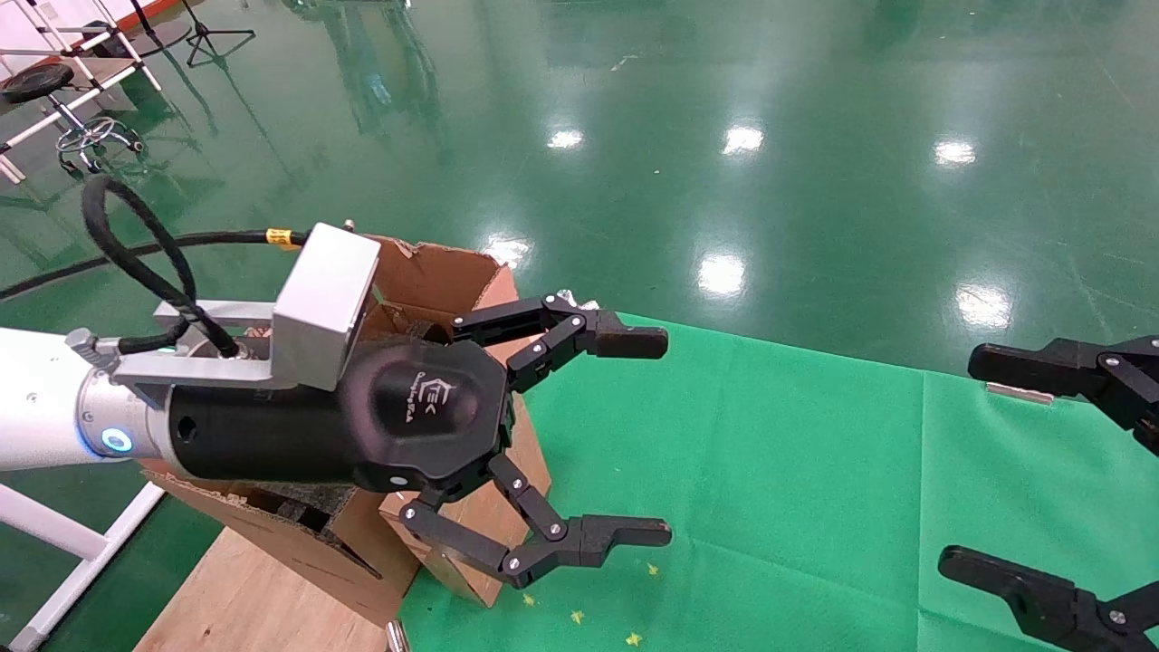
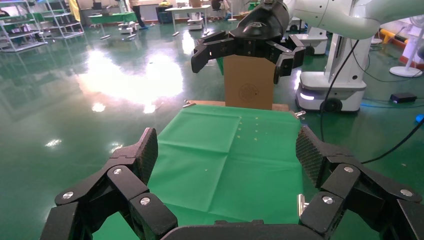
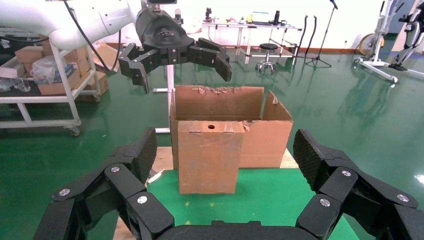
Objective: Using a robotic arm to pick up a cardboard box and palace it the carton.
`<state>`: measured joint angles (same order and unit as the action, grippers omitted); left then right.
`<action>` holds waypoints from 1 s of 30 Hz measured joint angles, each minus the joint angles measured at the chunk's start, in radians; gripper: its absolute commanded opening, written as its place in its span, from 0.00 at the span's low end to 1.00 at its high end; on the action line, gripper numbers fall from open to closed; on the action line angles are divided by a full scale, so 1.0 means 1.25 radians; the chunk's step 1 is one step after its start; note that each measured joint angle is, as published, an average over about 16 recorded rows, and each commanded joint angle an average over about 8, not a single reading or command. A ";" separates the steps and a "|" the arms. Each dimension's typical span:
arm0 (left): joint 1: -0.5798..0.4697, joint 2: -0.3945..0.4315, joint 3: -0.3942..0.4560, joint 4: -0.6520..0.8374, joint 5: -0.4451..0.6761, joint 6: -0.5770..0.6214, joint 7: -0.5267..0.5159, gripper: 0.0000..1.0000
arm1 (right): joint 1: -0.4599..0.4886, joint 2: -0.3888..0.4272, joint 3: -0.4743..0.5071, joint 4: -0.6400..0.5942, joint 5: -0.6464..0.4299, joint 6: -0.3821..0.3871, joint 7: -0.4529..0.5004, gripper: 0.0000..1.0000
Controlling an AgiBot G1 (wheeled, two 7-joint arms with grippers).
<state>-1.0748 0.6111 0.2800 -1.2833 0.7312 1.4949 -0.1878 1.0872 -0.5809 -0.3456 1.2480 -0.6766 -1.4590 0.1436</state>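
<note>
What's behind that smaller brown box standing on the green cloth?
Directly behind the cardboard box stands the carton, bigger, with torn flaps; whether they touch is unclear. The left tool hovers open above them. The carton's inside is partly visible in the right wrist view.

On the black housing of the left gripper (image 1: pixel 634 435) in your head view you can see a white logo reading roughly "TEK", with a smaller line of lettering under it too fine to read. In your left wrist view, another box at the cloth's far end carries a faint round printed stamp whose content you cannot read.
</note>
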 measured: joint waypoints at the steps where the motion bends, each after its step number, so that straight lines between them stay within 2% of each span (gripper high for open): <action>1: 0.000 0.000 0.000 0.000 0.000 0.000 0.000 1.00 | 0.000 0.000 0.000 0.000 0.000 0.000 0.000 1.00; 16: 0.000 0.000 0.000 0.000 0.001 0.000 0.000 1.00 | 0.000 0.000 0.000 0.000 0.000 0.000 0.000 1.00; 17: 0.000 -0.001 0.000 0.000 0.002 -0.001 0.001 1.00 | 0.000 0.000 0.000 0.000 0.000 0.000 0.000 0.98; 19: -0.002 -0.002 0.001 0.000 0.008 -0.003 0.003 1.00 | 0.000 0.000 0.000 0.000 0.000 0.000 0.000 0.79; 24: -0.013 -0.006 0.010 0.001 0.049 -0.024 0.000 1.00 | 0.000 0.000 0.000 0.000 0.000 0.000 0.000 0.16; 25: -0.016 -0.007 0.013 0.002 0.060 -0.030 -0.002 1.00 | 0.000 0.000 0.000 0.000 0.000 0.000 0.000 0.06; 27: -0.022 -0.009 0.019 0.003 0.081 -0.041 -0.006 1.00 | 0.000 0.000 0.000 0.000 0.000 0.000 0.000 0.00; 30: -0.033 -0.012 0.031 0.004 0.117 -0.061 -0.016 1.00 | 0.000 0.000 0.000 0.000 0.000 0.000 0.000 0.00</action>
<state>-1.1156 0.5961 0.3184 -1.2782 0.8780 1.4184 -0.2073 1.0872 -0.5809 -0.3456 1.2479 -0.6765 -1.4588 0.1436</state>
